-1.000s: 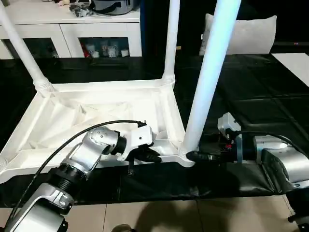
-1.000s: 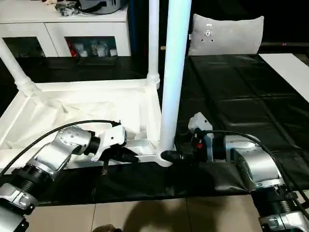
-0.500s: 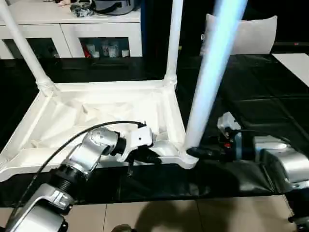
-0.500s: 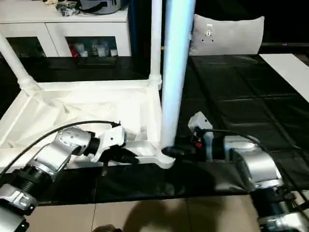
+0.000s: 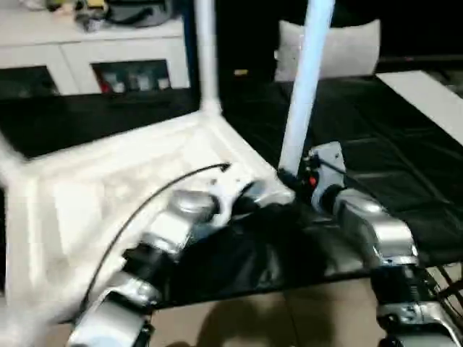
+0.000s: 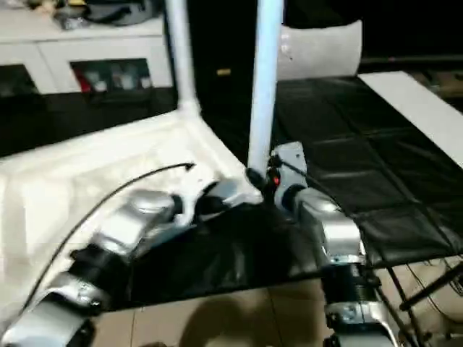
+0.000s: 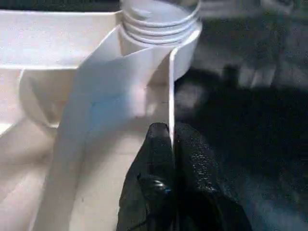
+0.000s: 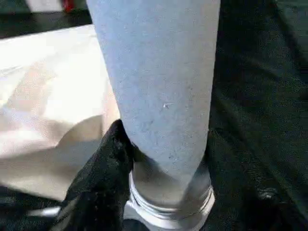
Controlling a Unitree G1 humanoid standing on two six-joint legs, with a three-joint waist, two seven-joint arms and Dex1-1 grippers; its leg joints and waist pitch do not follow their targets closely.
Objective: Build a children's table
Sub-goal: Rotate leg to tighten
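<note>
The children's table lies upside down on a black mat, its white top (image 5: pixel 108 181) showing the ribbed underside. One white leg (image 5: pixel 307 65) stands upright in the near right corner socket, and a second leg (image 5: pixel 205 50) stands at the far corner. My right gripper (image 5: pixel 288 177) is at the base of the near leg, where two black fingers stand on either side of the leg just above its threaded collar. My left gripper (image 7: pixel 171 137) is shut on the thin rim of the top (image 7: pixel 169 86), right beside that same corner socket (image 7: pixel 159 19).
A grey cushion (image 5: pixel 340 47) leans at the back right. A white cabinet (image 5: pixel 94 50) with glass doors runs along the back left. A white panel (image 5: pixel 427 94) lies at the far right on the black mat (image 5: pixel 376 144). Light floor tiles (image 5: pixel 275 318) border the mat in front.
My right gripper's fingers have closed in on the base of the near leg. The table top has swung round with both grippers on its near right corner. The view has also shifted.
</note>
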